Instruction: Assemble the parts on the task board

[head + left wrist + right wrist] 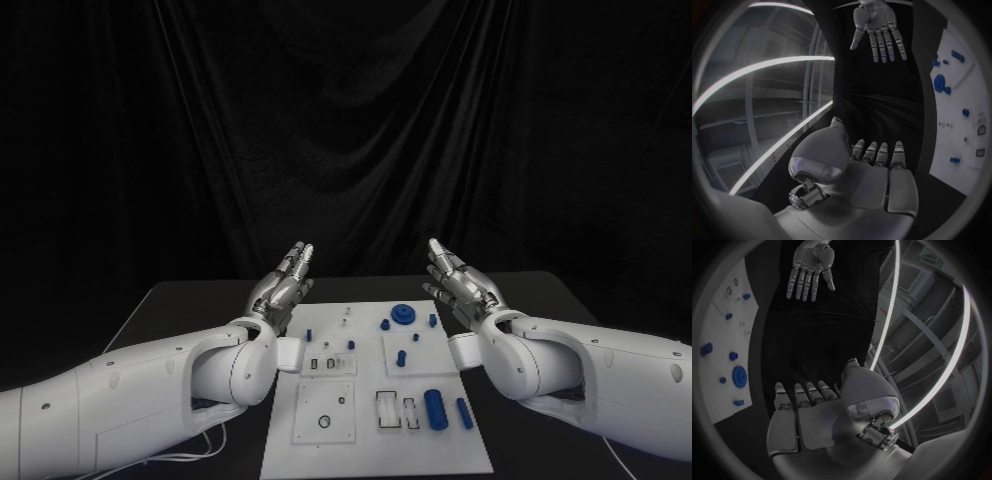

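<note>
Left robot hand released, right robot hand released, task board partly behind arms

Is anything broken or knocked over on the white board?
Nothing stands out. The board lies flat and square on the table, with the blue parts resting on it. Both the left hand and the right hand are raised, fingers apart, holding nothing.

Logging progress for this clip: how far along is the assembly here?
Nothing looks started. Both the left hand and the right hand are raised above the table, fingers extended, holding nothing. On the task board, blue parts lie loose: a round blue piece towards the far edge and two blue cylinders near the front. All of the assembly appears left.
</note>
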Motion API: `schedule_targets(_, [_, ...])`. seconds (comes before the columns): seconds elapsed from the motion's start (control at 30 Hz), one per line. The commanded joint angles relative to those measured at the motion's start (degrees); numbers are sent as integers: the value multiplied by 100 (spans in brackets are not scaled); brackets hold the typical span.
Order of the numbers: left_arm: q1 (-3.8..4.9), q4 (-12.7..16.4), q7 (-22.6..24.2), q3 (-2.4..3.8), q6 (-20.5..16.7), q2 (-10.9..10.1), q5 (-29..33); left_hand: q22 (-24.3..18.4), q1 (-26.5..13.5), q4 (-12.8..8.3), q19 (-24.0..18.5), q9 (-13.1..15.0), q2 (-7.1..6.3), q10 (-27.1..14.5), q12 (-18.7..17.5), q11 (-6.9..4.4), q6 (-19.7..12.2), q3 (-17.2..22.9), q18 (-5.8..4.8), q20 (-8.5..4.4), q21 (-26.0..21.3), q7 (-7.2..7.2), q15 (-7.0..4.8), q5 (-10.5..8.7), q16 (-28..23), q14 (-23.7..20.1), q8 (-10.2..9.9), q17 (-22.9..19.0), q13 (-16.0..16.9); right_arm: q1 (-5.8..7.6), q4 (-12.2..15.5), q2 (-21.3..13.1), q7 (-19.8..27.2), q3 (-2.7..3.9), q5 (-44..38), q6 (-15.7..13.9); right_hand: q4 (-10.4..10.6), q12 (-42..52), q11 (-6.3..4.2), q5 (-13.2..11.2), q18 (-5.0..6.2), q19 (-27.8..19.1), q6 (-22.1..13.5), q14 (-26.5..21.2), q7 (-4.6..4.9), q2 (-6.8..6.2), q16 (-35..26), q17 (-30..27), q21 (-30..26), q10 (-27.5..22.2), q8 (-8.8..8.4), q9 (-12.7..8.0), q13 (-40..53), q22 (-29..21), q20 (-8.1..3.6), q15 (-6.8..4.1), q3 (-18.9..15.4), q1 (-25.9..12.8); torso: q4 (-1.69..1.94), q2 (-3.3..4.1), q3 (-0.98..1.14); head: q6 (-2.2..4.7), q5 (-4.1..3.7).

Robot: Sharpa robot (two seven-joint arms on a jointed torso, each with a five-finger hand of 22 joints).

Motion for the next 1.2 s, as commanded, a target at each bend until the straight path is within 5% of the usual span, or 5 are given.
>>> schedule_targets(0.03, [109, -17, 366, -99, 1332, 30, 802, -7, 255, 28, -6, 12, 53, -2, -20, 100, 49, -45, 148, 128, -34, 71, 69, 32, -21, 6, 35, -6, -7, 130, 22, -48, -248, -130, 520, 1308, 5, -27, 39, 21, 81, -3, 132, -4, 143, 14, -26, -9, -24, -2, 90, 43, -9, -155, 31, 46, -45, 100, 1, -1, 0, 2, 0])
schedule_targets(0.33, [295, -56, 514, -357, 2190, 68, 1312, -7, 283, 38, -6, 12, 76, -2, -20, 149, 57, 25, 191, 264, -34, 96, 165, 112, -21, 6, 35, -6, -7, 318, 28, -114, -341, -383, 774, 1959, 2, -27, 221, 46, 87, -3, 223, -4, 181, 13, -26, -9, -24, -2, 184, 64, -9, -155, 34, 154, -34, 157, 1, -1, 0, 2, 0])
schedule_targets(0.5, [276, -371, 729, -375, 2735, -193, 787, -7, 891, -17, -6, 48, 32, 42, 5, 272, 254, 436, 212, 447, -34, 387, 363, 1532, -21, 6, 85, -6, 13, 329, -125, -257, -509, -386, 641, 2682, -27, -27, 334, 561, 85, -3, 253, -4, 219, 32, -26, -9, -24, -2, 233, 71, -9, -155, 22, 164, 69, 342, 1, 22, 9, -265, 25])
schedule_targets(0.83, [257, -460, 963, -375, 2823, -162, 389, -7, 1127, 30, -6, 72, 56, 193, 213, 444, 403, 502, 165, 425, -34, 479, 395, 1736, 8, 18, 130, 7, 89, 328, -147, -310, -543, -386, 607, 3078, 14, -27, 539, 437, 91, 99, 396, -4, 292, 49, -26, -9, 55, -2, 365, 98, -9, -97, 58, 368, 39, 210, -2, 19, 3, -337, 108])
schedule_targets(1.2, [133, -600, 1173, -376, 2810, -200, 162, 202, 1635, -2, 402, 132, -17, 330, 938, 714, 807, 609, 226, 557, 265, 779, 438, 2256, 309, 178, 290, 101, 186, 341, -517, -188, -221, -386, -531, 3350, -389, 2034, 1091, 1776, -13, 2309, 1749, 1681, 841, -53, 1070, 505, 1100, 994, 1033, 326, 355, 344, 83, 557, 644, 1758, 4, 20, 2, -681, 206])
